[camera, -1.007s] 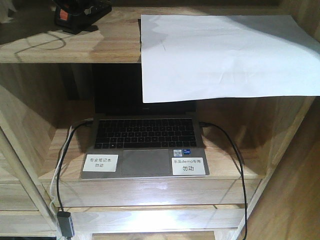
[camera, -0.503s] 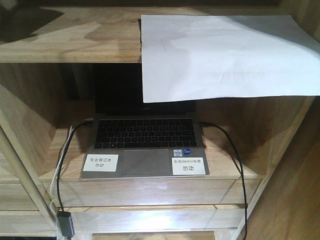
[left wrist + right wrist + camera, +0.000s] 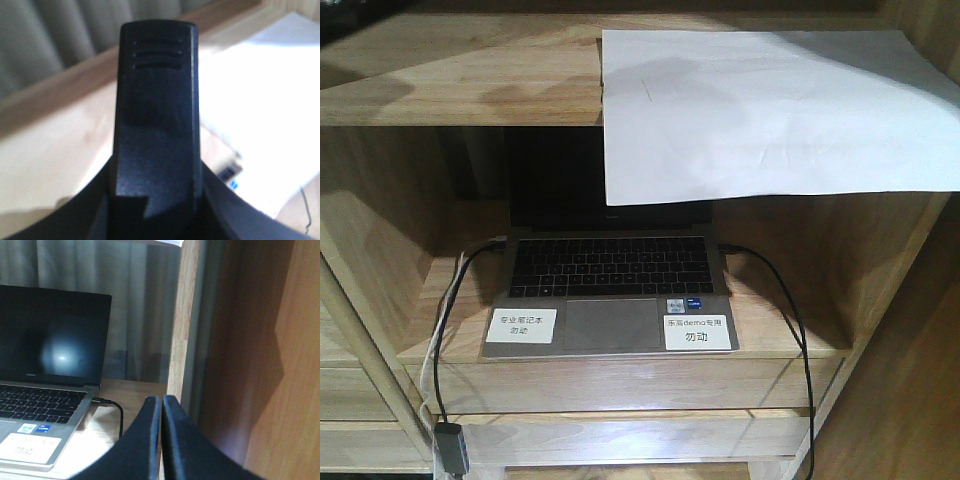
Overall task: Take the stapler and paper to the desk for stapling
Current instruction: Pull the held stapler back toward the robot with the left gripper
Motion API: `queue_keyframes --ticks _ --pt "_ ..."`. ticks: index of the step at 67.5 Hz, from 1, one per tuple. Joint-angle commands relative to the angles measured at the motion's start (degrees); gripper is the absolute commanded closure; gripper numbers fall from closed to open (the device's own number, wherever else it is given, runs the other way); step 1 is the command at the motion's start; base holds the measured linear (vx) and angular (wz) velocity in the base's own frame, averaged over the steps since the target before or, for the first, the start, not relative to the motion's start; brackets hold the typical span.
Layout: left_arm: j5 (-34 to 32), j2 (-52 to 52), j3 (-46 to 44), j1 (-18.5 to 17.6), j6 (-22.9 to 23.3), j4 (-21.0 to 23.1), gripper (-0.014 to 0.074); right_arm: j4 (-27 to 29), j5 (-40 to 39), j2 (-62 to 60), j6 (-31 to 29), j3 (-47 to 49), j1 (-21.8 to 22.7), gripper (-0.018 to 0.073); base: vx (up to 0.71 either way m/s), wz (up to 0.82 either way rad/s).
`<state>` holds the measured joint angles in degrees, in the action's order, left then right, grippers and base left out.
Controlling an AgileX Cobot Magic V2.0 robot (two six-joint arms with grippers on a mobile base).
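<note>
Left wrist view shows your left gripper (image 3: 157, 202) clamped on the stapler (image 3: 157, 100) above the shelf (image 3: 470, 80); carry it level to the desk. Your right gripper (image 3: 161, 405), pinched shut and empty, must open for the paper (image 3: 770, 110) overhanging that shelf.

Paper (image 3: 770, 110) overhangs laptop (image 3: 610, 290) bay; shelf (image 3: 470, 70) L free.

light-wood shelf unit (image 3: 450, 80), grey curtain (image 3: 140, 305)

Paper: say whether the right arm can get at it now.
Probably yes: the paper overhangs the shelf edge, uncovered. But the right gripper sits lower, jaws shut, so must open first.
</note>
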<state>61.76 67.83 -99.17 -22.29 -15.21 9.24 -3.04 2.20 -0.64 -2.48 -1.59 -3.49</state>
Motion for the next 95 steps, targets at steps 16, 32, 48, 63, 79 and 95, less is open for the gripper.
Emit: queue_keyframes --ticks 16,32,48,63,79,95 --pt "-14.0 -20.6 22.9 -0.3 0.0 1.1 0.0603 -0.1 -4.2 -0.8 -0.5 -0.2 0.0 0.0568 0.00 0.00" --pt "-20.5 -36.7 42.4 -0.3 -0.1 1.2 0.0603 -0.1 -4.1 -0.8 -0.5 -0.2 0.0 0.0568 0.00 0.00" --pt "-24.1 -50.4 57.9 -0.3 -0.1 1.2 0.0603 -0.1 -4.1 -0.8 -0.5 -0.2 0.0 0.0568 0.00 0.00" --pt "-26.5 -57.1 67.2 -0.3 0.0 3.2 0.0603 -0.1 -4.1 -0.8 -0.5 -0.2 0.0 0.0568 0.00 0.00" --pt "-26.5 -58.4 70.4 -0.3 0.1 4.8 0.0603 -0.1 -4.1 -0.8 -0.5 -0.2 0.0 0.0568 0.00 0.00" --pt "-26.2 -58.4 70.4 -0.3 0.1 4.7 0.0603 -0.1 -4.1 -0.8 -0.5 -0.2 0.0 0.0568 0.00 0.00"
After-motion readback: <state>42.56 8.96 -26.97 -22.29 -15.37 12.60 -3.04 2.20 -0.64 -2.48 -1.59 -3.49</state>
